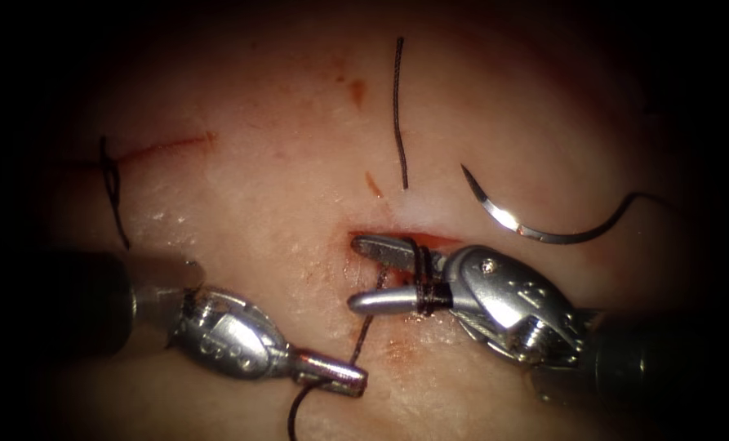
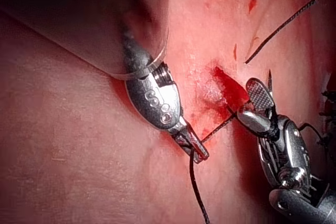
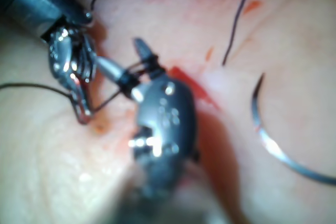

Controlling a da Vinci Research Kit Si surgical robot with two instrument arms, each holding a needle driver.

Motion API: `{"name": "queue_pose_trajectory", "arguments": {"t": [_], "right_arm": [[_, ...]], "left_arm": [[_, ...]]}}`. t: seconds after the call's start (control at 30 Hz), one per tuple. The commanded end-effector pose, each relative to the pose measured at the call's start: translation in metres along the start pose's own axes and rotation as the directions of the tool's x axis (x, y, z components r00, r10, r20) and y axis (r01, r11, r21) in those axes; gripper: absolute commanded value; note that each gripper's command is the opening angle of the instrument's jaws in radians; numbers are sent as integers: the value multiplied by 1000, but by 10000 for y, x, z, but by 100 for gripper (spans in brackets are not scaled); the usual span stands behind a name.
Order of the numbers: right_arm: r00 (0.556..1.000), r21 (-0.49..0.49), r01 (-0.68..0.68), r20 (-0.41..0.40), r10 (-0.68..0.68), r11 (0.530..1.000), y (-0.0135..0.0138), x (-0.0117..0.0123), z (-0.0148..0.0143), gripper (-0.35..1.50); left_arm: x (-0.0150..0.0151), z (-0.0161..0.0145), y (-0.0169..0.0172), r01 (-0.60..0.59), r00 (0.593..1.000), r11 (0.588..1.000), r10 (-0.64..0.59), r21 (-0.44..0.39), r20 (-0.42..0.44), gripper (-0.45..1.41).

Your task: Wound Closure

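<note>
Thread wound round your open right tool; the needle lies loose on the tissue.

Your right tool [image 1: 364,273] sits over the cut [image 1: 397,238] with its jaws spread wide, gripping nothing, and the thread [image 1: 366,327] is wrapped in dark turns round both jaws close to their hinge. From those wraps the thread runs toward the near left to your left tool [image 1: 352,380], whose jaws are closed tight on it; past them the thread curls away to the near edge. The needle [image 1: 515,224] rests free on the tissue [image 1: 258,196] to the right of the cut, held by neither tool and not in the tissue, its point toward the far left and its thread trailing off to the right. A cut end of thread [image 1: 397,114] lies on the far side of the cut. Red fluid [image 1: 356,90] spots the tissue around it.
</note>
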Motion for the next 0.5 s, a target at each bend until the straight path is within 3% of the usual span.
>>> {"name": "queue_pose_trajectory", "arguments": {"t": [0.03, 0.2, 0.5], "right_arm": [[1000, -31, 3, 7, -3, 1000, -1, -6, 8, 46], [999, -129, 17, 30, -13, 991, 3, -3, 7, 46], [999, -202, 26, 34, -19, 979, 9, -2, 2, 46]], "left_arm": [[-2, 8, 7, 7, 1000, 1000, -7, 4, 1, -45], [13, 7, 4, 7, 1000, 999, -8, 37, 20, -45], [9, -8, -2, 1, 996, 993, -11, 120, 84, -45]]}}
